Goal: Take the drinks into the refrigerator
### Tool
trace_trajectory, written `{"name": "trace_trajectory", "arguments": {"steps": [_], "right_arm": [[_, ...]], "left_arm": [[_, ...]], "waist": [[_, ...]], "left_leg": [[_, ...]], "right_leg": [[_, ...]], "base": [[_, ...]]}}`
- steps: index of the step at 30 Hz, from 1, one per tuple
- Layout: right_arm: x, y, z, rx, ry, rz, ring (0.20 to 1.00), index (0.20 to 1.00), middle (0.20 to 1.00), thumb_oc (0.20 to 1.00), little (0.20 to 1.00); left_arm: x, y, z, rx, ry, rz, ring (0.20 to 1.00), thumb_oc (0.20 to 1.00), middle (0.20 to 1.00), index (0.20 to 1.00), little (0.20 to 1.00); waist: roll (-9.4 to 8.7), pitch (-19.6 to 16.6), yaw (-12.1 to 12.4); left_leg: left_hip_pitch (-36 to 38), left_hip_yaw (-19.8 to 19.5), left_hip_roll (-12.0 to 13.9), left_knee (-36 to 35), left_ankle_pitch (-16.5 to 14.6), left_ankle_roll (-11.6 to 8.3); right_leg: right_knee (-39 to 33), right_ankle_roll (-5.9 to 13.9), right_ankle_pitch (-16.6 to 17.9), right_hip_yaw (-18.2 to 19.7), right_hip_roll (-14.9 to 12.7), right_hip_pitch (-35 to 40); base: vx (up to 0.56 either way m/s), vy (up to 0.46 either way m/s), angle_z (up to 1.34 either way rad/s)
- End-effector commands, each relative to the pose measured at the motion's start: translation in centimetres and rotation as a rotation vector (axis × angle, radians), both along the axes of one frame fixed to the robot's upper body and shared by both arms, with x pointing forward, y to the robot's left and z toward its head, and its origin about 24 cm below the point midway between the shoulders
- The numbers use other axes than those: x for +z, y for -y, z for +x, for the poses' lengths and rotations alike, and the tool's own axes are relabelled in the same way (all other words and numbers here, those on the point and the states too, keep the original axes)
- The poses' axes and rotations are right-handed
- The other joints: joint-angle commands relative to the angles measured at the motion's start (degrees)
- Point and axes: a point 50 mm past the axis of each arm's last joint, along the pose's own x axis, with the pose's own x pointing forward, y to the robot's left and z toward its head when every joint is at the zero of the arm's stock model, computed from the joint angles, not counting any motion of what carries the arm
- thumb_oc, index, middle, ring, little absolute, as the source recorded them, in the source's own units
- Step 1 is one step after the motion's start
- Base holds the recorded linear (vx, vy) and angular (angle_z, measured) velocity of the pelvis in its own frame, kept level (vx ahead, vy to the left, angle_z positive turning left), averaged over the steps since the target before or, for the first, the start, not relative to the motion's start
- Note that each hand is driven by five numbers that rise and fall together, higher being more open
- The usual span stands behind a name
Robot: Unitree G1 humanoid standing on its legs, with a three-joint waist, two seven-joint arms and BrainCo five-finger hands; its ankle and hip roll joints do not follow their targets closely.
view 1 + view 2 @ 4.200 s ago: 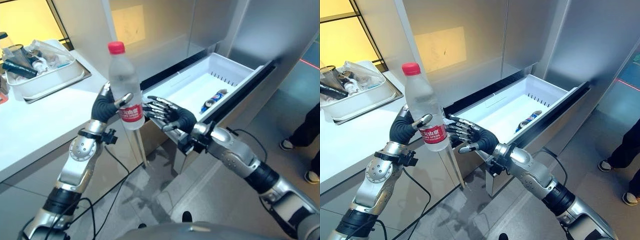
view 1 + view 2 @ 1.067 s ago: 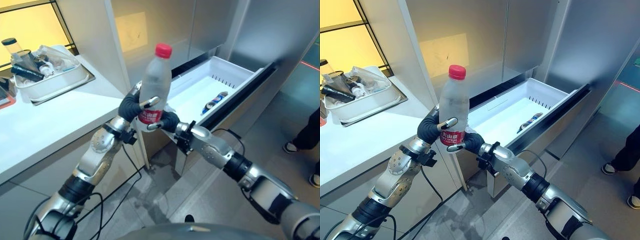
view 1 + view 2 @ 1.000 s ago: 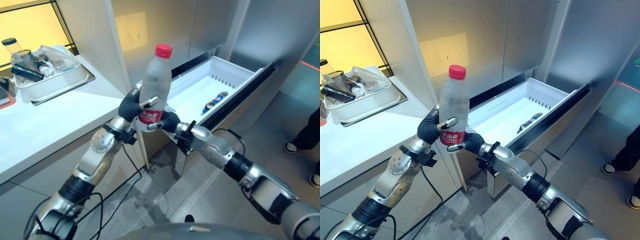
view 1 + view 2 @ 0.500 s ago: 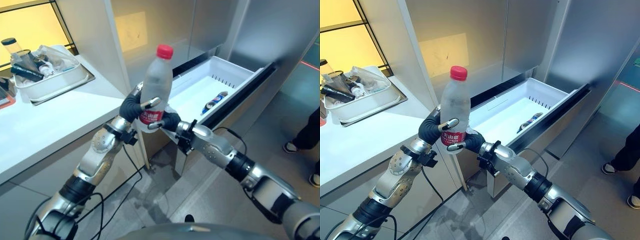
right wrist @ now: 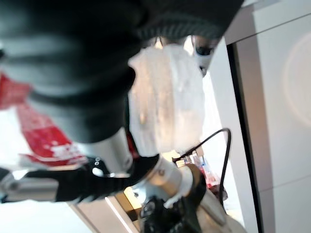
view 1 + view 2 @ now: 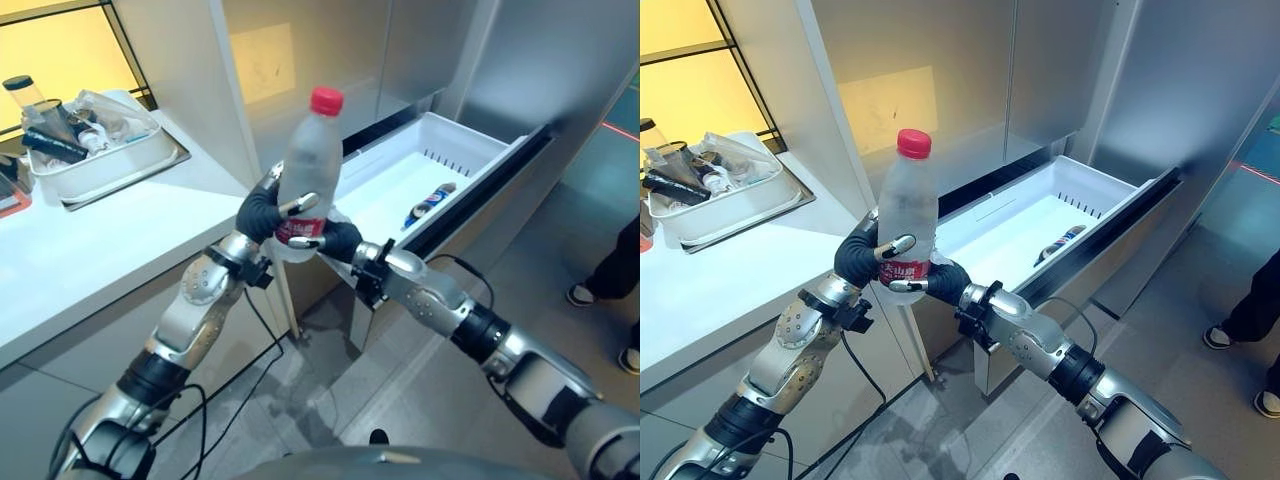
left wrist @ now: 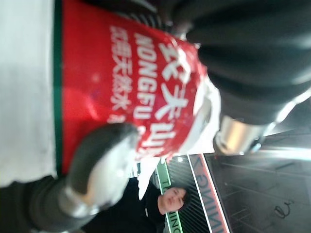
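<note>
At frame centre the left hand [image 6: 262, 212] stays curled round the upright water bottle [image 6: 303, 170]. The right hand [image 6: 335, 238] has closed on its base since a few seconds ago, so a handover toward the open refrigerator drawer [image 6: 470, 150] at upper right looks underway.

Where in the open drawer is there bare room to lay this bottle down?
The white drawer is bare from its near left end up to the can that lies near its front wall; that half looks widest. The counter is bare in front of the crowded tray. Both the left hand and right hand hold the bottle.
</note>
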Motion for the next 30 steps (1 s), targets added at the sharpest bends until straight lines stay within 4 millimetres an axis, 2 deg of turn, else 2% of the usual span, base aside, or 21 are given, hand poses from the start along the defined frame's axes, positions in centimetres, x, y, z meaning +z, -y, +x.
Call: {"name": "trace_trajectory", "arguments": {"steps": [1, 9, 10, 11, 19, 30], "right_arm": [[9.2, -2.0, 1.5, 0.032, 0.207, 0.287, 0.200, 0.200, 0.200, 0.200, 0.200], [8.3, -2.2, 1.1, 0.043, 0.140, 0.330, 0.200, 0.200, 0.200, 0.200, 0.200], [8.2, -2.2, 0.9, 0.049, 0.131, 0.340, 0.200, 0.200, 0.200, 0.200, 0.200], [8.1, -2.2, 0.9, 0.046, 0.120, 0.347, 0.200, 0.200, 0.200, 0.200, 0.200], [7.8, -1.5, 0.9, 0.029, 0.080, 0.394, 0.200, 0.200, 0.200, 0.200, 0.200], [7.6, 0.7, 1.2, -0.046, 0.048, 0.506, 0.200, 0.200, 0.200, 0.200, 0.200]], "left_arm": [[3.7, 2.5, -0.8, -0.160, 0.170, -0.054, 0.200, 0.200, 0.200, 0.200, 0.200], [2.8, 2.7, -0.9, -0.174, 0.124, -0.063, 0.200, 0.200, 0.200, 0.200, 0.200], [2.6, 2.8, -0.9, -0.181, 0.107, -0.062, 0.492, 0.492, 0.492, 0.492, 0.492], [2.4, 2.8, -0.9, -0.182, 0.100, -0.062, 1.000, 1.000, 1.000, 1.000, 1.000], [1.7, 2.4, -0.8, -0.161, 0.063, -0.070, 1.000, 1.000, 1.000, 1.000, 1.000], [0.5, 0.5, -1.2, -0.097, 0.014, -0.086, 1.000, 1.000, 1.000, 1.000, 1.000]], "waist": [[-2.23, -0.7, 0.4], [-2.05, -0.5, 0.4], [-1.97, -0.5, 0.3], [-1.97, -0.5, 0.3], [-1.93, -0.4, 0.4], [-1.94, -0.2, 0.5]], "left_leg": [[0.9, -0.9, -2.8, 2.5, -6.3, 3.44], [0.8, -1.0, -2.9, 2.6, -6.4, 3.56], [0.8, -1.0, -2.9, 2.6, -6.3, 3.57], [0.8, -1.0, -2.9, 2.6, -6.4, 3.60], [0.8, -1.0, -2.9, 2.6, -6.3, 3.62], [0.7, -1.2, -2.8, 2.8, -6.3, 3.55]], "right_leg": [[2.1, 2.37, -8.7, 0.4, -1.2, 5.7], [2.2, 2.35, -8.7, 0.4, -1.3, 5.6], [2.2, 2.35, -8.7, 0.4, -1.3, 5.6], [2.2, 2.33, -8.7, 0.4, -1.3, 5.6], [2.3, 2.33, -8.7, 0.3, -1.3, 5.6], [2.4, 2.22, -8.9, 0.1, -1.2, 5.5]], "base": [[0.00, 0.000, 0.00], [0.00, 0.000, 0.00], [0.00, 0.000, 0.00], [0.00, 0.000, 0.00], [0.00, 0.000, 0.00], [0.00, 0.000, 0.00]]}}
